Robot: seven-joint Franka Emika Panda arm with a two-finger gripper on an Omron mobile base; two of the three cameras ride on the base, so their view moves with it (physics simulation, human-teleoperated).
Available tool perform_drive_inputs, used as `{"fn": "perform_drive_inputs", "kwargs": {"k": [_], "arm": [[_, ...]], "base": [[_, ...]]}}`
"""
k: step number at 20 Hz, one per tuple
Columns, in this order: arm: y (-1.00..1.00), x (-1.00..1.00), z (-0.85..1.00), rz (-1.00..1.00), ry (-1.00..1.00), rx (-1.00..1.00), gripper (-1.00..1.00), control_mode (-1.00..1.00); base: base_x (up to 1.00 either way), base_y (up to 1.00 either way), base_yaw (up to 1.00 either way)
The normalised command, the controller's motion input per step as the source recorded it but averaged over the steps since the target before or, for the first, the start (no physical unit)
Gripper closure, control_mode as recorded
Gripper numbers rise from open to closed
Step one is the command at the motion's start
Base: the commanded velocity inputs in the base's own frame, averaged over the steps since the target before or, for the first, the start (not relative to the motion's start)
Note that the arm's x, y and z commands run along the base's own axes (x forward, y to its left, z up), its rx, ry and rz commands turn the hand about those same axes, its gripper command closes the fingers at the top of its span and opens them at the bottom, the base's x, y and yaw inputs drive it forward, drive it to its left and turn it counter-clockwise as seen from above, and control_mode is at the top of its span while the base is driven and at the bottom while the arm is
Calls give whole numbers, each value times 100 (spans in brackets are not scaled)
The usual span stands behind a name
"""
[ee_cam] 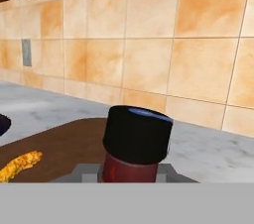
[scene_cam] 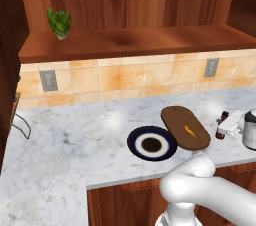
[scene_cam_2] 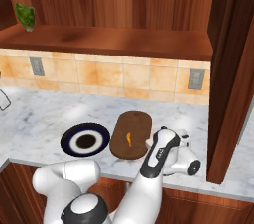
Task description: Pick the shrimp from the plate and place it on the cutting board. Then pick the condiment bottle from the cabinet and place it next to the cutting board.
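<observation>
Looking from the left base view, we see the shrimp (scene_cam: 190, 130) already on the cutting board (scene_cam: 176, 119), the plate (scene_cam: 135, 138) bare. From the right, our pincer (scene_cam_2: 182, 138) hangs beside the board. Hand view: we pinch the condiment bottle (ee_cam: 137, 143) above the worktop (ee_cam: 218, 151), release remaining.

You see the condiment bottle (ee_cam: 136, 143) close up, black cap toward you, dark red body below | cutting board (ee_cam: 64, 143) behind and to its left | shrimp (ee_cam: 20, 164) lying on the board at far left | marble counter (ee_cam: 208, 146) beyond | tiled wall (ee_cam: 149, 44) with grey outlet (ee_cam: 27, 52)
</observation>
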Motion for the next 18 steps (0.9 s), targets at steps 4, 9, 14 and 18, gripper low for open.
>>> {"fn": "perform_drive_inputs", "kwargs": {"k": [4,9,14,18], "arm": [[0,0,-17,0,-6,0,100,-100],[0,0,-16,0,-6,0,100,-100],[0,0,-15,0,-5,0,100,-100],[0,0,-17,0,-2,-1,100,-100]], "base": [[0,0,0],[0,0,0],[0,0,0],[0,0,0]]}}
